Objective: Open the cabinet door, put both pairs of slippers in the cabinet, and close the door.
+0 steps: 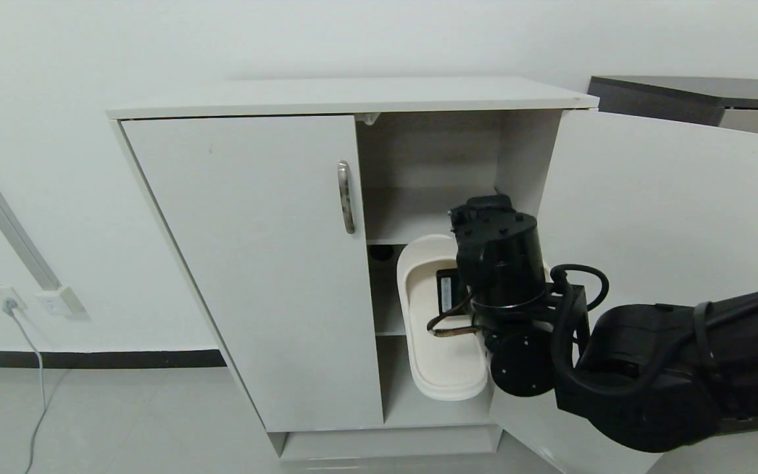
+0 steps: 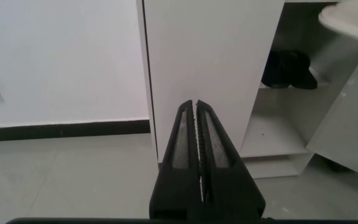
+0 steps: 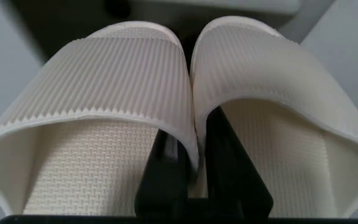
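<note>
In the head view, the white cabinet stands by the wall. Its left door is closed and has a metal handle. Its right door is swung wide open. The right arm is up in front of the open side. The cream slippers hang from it, standing on end right at the opening. They do not seem to rest on any shelf yet.

In the left wrist view, the left pincer is pressed tight together with nothing in it. It sits low over the grey floor, out in front of the closed door. On a shelf inside the cabinet lies something dark. It is likely the other pair of slippers, but it is too small to be sure.

In the right wrist view, the two cream slippers sit side by side. The right pincer is squeezed shut on them. It pinches the two inner strap edges together, right where the slippers meet.

The slippers look light, soft and bendy, like foam. The little ridges on the straps should help them not slip. Pinching both straps in the middle is a good place to hold, because one grip carries the pair. They may flop a bit, but a small drop onto a shelf should not hurt them.
</note>
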